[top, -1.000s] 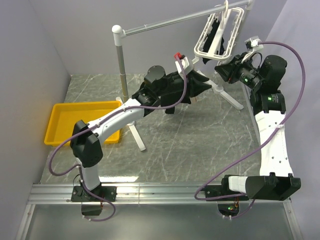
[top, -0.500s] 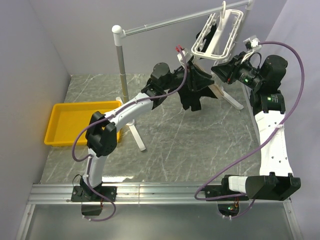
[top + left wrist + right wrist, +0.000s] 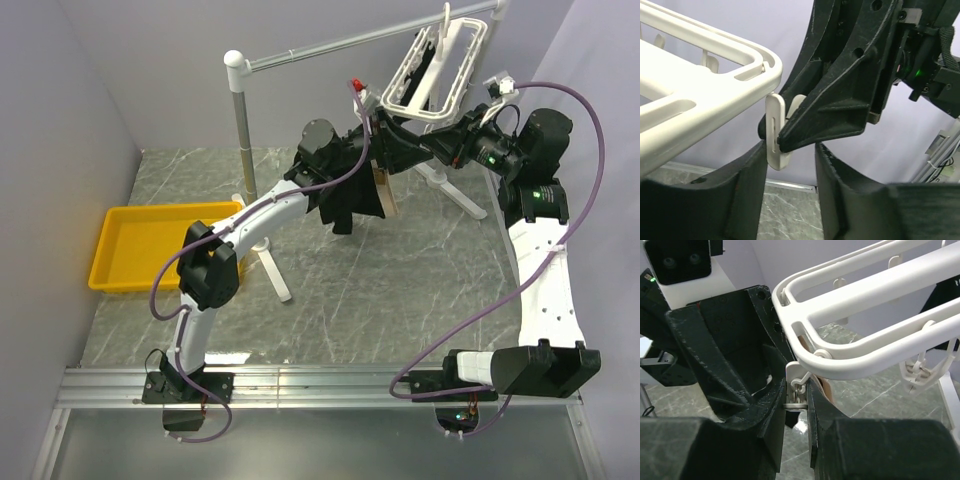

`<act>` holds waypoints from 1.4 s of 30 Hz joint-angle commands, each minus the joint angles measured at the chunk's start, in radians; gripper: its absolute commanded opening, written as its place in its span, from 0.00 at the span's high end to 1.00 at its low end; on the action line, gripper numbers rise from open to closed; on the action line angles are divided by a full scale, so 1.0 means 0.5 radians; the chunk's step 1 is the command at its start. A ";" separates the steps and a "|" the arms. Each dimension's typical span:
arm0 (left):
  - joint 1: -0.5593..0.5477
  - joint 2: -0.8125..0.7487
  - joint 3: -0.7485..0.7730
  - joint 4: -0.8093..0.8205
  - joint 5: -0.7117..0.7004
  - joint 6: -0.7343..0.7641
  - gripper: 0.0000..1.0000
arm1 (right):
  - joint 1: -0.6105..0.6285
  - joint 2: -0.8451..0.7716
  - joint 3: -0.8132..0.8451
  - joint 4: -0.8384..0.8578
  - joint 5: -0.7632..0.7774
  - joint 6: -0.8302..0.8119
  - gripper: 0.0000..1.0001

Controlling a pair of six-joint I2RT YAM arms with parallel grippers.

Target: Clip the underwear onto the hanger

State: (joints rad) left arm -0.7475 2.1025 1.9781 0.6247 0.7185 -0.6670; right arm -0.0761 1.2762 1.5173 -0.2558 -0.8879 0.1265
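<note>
The white hanger (image 3: 462, 45) hangs from the rail and also shows in the left wrist view (image 3: 700, 95) and the right wrist view (image 3: 880, 315). My right gripper (image 3: 432, 148) (image 3: 799, 390) is shut on a small white clip (image 3: 799, 377) (image 3: 774, 130) at the frame's near corner. My left gripper (image 3: 405, 150) (image 3: 790, 147) is just below that clip and carries the underwear (image 3: 348, 205), which hangs under it. The tan waistband (image 3: 384, 192) (image 3: 826, 387) reaches up beside the clip. In the left wrist view the fingers stand a little apart and the grip on the cloth is hidden.
The grey rail stand (image 3: 240, 120) with white joints crosses the back. Its feet spread on the marble floor. A yellow tray (image 3: 160, 245) sits at the left. A smaller black garment (image 3: 947, 295) hangs at the hanger's far side. Walls close in on the left and right.
My left arm carried the underwear up and right to the hanger's near corner. My right gripper moved in onto the clip, and the hanger swung slightly.
</note>
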 commanded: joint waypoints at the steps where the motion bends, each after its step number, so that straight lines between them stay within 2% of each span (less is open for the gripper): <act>1: -0.033 0.032 0.118 0.085 0.082 -0.010 0.55 | 0.008 0.009 0.036 0.076 -0.065 0.060 0.94; 6: -0.033 0.047 0.136 0.101 0.082 -0.004 0.60 | 0.008 0.028 0.055 0.076 -0.096 0.097 0.96; 9: -0.033 0.047 0.139 0.119 0.091 -0.013 0.67 | 0.008 0.037 0.064 0.055 -0.117 0.103 0.96; 15: -0.030 0.035 0.112 0.140 0.073 -0.004 0.94 | 0.005 0.046 0.088 -0.004 -0.123 0.082 0.93; 16: -0.030 0.029 0.112 0.131 0.063 0.009 0.99 | 0.005 0.052 0.095 -0.016 -0.108 0.078 0.89; 18: -0.030 0.026 0.106 0.110 0.027 0.027 1.00 | 0.002 0.049 0.110 -0.047 -0.062 0.091 0.77; 19: -0.033 0.023 0.106 0.098 0.014 0.057 1.00 | 0.002 0.046 0.116 -0.065 0.005 0.097 0.62; 20: -0.033 0.020 0.106 0.046 -0.031 0.082 1.00 | 0.002 0.040 0.131 -0.086 0.048 0.106 0.57; 22: -0.039 0.001 0.094 -0.016 -0.081 0.198 1.00 | 0.002 0.028 0.144 -0.145 0.201 0.152 0.46; 25: -0.057 -0.045 0.044 -0.126 -0.225 0.339 1.00 | 0.008 -0.036 0.110 -0.127 0.373 0.256 0.40; 29: -0.057 -0.051 0.047 -0.231 -0.366 0.426 1.00 | 0.066 -0.116 0.085 -0.123 0.633 0.330 0.37; 36: -0.076 -0.079 0.054 -0.344 -0.513 0.597 1.00 | 0.143 -0.110 0.187 -0.381 1.023 0.376 0.38; 42: -0.100 -0.103 0.038 -0.396 -0.596 0.754 1.00 | 0.247 -0.031 0.254 -0.556 1.171 0.407 0.42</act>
State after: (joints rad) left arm -0.7830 2.1208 1.9965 0.4267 0.4614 -0.3576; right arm 0.0349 1.2488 1.6058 -0.4789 -0.3855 0.3069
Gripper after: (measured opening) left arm 0.223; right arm 0.588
